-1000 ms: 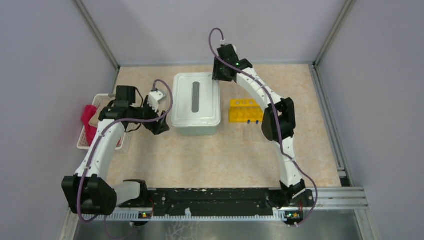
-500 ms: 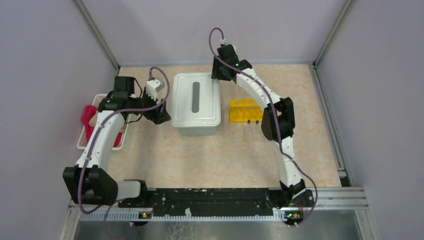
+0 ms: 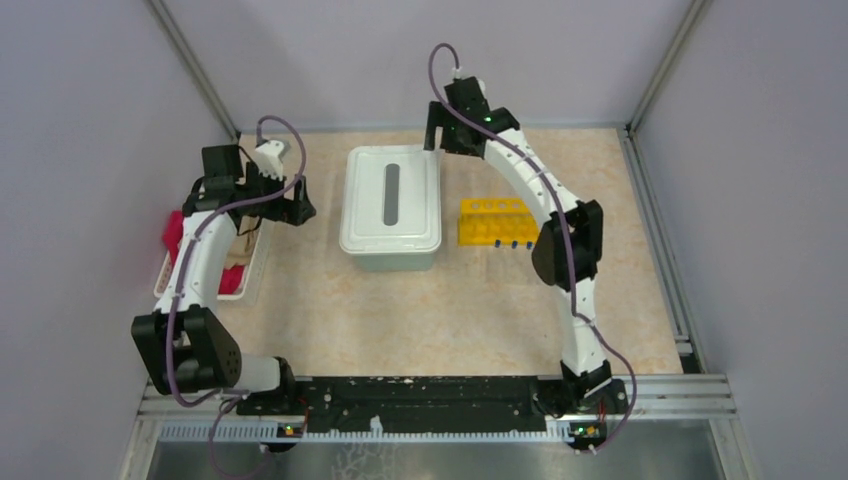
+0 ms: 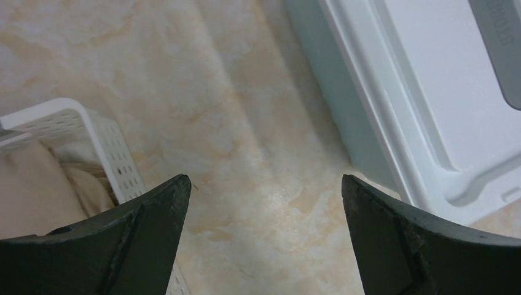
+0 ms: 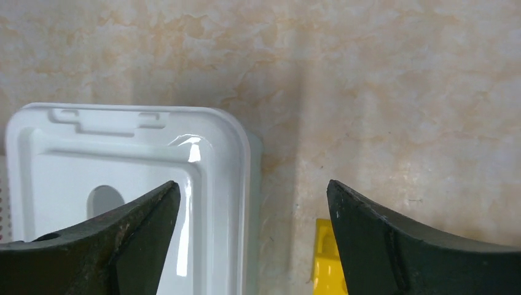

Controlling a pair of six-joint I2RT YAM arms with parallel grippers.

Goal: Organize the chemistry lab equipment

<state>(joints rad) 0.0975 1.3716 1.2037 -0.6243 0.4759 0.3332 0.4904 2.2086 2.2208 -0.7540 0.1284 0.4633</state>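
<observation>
Left jaws gape empty between white slatted basket (image 4: pixel 93 126) and white lidded box (image 4: pixel 418 80); right jaws gape empty over its far-right corner.

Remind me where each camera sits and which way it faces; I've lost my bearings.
Top external: fixed above and behind the bases, looking down on the table; both whole arms, white lidded box, yellow rack, white basket.
Left wrist: on the left arm, looking down between basket corner and box side; left gripper open at bottom.
Right wrist: on the right arm, looking down at the box's far corner and rack edge; right gripper open at bottom.
Shared: all three views show the box.
</observation>
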